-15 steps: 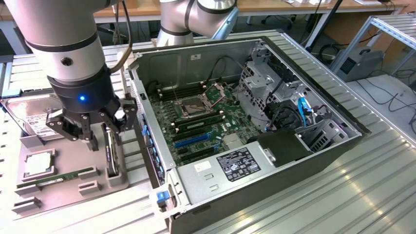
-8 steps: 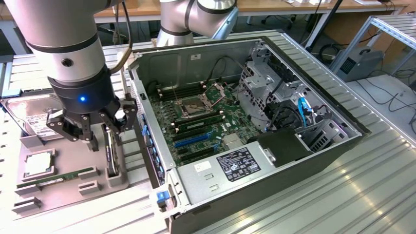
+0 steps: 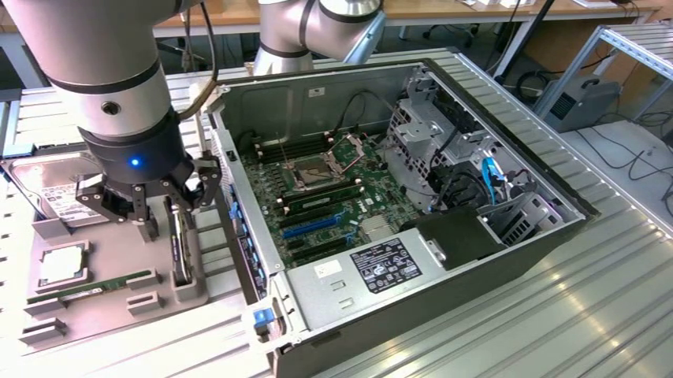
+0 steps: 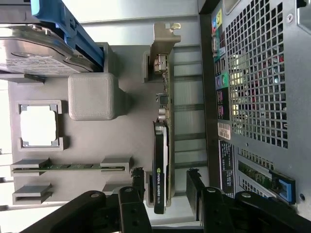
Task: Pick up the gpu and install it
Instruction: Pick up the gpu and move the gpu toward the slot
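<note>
Ribbed aluminium table (image 3: 589, 299) - overhead light glints off the slats near its front edge. Wooden desk (image 3: 452, 9) runs behind the back edge. Off the far corner: aluminium-profile rack (image 3: 636, 39), grey box (image 3: 581, 101), loose cables (image 3: 644, 150) on pale floor (image 3: 600, 161).

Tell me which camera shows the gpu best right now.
The wrist view. The gpu stands on edge in the gray holder, silver bracket and black cooler plain, framed by the open gripper. In the exterior view a thin edge of it shows below the gripper, beside the computer case.
</note>
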Robot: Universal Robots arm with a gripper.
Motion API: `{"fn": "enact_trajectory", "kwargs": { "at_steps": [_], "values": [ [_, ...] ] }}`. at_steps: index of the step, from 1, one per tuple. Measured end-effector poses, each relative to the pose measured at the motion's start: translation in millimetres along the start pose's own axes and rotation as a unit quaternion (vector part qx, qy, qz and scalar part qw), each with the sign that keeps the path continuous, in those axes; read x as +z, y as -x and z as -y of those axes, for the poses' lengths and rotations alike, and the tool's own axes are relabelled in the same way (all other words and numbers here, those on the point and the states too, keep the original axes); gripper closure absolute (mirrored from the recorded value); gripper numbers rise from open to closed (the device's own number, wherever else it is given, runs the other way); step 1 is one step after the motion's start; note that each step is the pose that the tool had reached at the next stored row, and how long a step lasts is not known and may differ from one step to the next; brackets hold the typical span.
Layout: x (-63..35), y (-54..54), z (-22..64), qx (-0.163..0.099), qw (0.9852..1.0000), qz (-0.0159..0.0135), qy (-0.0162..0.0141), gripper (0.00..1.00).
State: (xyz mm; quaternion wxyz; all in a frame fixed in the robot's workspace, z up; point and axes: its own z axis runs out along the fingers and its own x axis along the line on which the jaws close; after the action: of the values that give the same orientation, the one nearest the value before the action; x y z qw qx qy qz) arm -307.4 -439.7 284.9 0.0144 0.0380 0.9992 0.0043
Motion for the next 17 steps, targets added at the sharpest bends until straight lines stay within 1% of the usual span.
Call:
{"fn": "enact_trajectory", "kwargs": {
  "at_steps": [7, 8, 10, 14, 15, 16, 17],
  "values": [
    [0.6, 0.3, 0.0, 0.0, 1.0, 0.0001, 0.0001, 0.52],
    [4.7, 2.1, -0.1, 0.0, 1.0, 0.0001, 0.0001, 0.52],
    [10.9, 2.0, 0.0, 0.0, 1.0, 0.0, -0.0002, 0.52],
    [26.2, 0.0, 0.2, 0.0, 1.0, 0.0001, -0.0002, 0.52],
    [29.9, -1.9, 0.3, 0.0, 1.0, 0.0001, -0.0002, 0.52],
    [33.0, -3.3, -9.0, 0.0, 1.0, 0.0, -0.0003, 0.52],
    [39.9, -4.6, -23.7, 0.0, 1.0, 0.0001, -0.0002, 0.52]
  ]
}}
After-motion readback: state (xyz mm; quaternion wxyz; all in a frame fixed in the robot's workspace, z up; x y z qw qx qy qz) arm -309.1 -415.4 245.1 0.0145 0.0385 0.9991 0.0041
